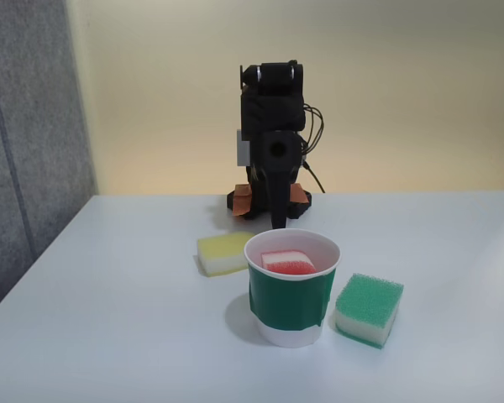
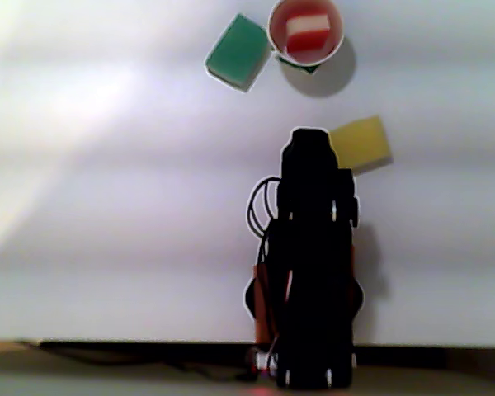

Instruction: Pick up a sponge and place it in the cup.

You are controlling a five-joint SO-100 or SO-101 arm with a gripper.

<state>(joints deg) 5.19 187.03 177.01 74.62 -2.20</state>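
Jaws [image 1: 278, 220] state unclear; sponge [image 1: 288, 262] tilted in cup [image 1: 291, 304], long axis sideways.

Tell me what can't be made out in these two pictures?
- Gripper: whether open or shut; in the fixed view it is dark and seen end-on, and in the other view the arm is a black silhouette.
- Red sponge: its lower part, hidden by the cup wall.
- Yellow sponge: one corner, covered by the arm in the other view.
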